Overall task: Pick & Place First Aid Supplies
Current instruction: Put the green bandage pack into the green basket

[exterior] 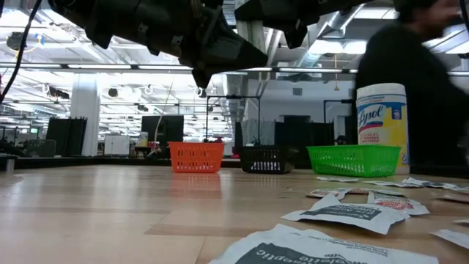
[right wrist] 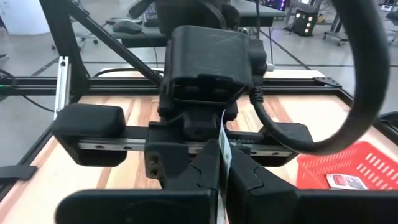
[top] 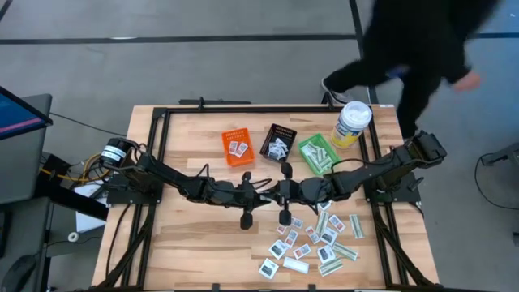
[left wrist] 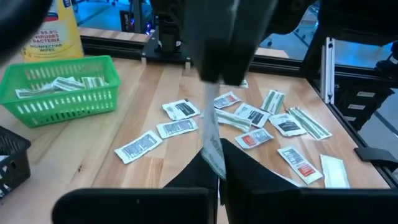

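Note:
Both arms meet above the table's middle. My left gripper point(top: 264, 193) point(left wrist: 219, 169) and my right gripper point(top: 298, 193) point(right wrist: 225, 160) face each other, each shut on one thin packet point(left wrist: 212, 140) point(right wrist: 224, 134) seen edge-on between them. It looks white with dark print. Several more packets point(top: 318, 240) point(left wrist: 249, 121), squarish white ones and long pale-green strips, lie flat on the table's near right part. My left gripper pinches the packet's one end point(left wrist: 216, 160) between its two fingers, coming level from the table's left. The packet is lifted clear of the table. My right gripper pinches the opposite end point(right wrist: 224, 148) between its two fingers, coming level from the table's right; the packet spans the two grippers.
An orange bin point(top: 238, 148), a black bin point(top: 279, 143) and a green bin point(top: 318, 154) with pale strips inside stand in a row toward the far edge. A yellow canister point(top: 352, 123) stands at the far right. A person point(top: 422, 45) moves behind the table.

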You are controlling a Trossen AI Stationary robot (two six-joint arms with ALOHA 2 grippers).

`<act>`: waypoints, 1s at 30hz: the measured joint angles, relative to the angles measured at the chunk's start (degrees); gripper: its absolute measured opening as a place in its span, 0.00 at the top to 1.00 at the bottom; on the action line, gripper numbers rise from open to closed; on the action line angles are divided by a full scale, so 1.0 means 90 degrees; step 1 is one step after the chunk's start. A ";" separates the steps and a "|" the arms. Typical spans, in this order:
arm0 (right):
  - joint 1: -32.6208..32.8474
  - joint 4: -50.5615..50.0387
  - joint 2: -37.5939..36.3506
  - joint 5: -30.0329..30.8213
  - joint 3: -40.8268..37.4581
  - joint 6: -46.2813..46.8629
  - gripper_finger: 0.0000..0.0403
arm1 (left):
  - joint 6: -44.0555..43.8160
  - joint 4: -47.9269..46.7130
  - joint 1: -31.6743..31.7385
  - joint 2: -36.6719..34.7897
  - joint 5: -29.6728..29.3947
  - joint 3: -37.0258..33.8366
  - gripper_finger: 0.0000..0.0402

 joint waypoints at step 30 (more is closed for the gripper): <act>0.0130 -0.4244 -0.1197 0.0118 -0.0002 0.0858 1.00 | -0.0111 -0.0194 0.0075 -0.0007 -0.0178 0.0003 0.97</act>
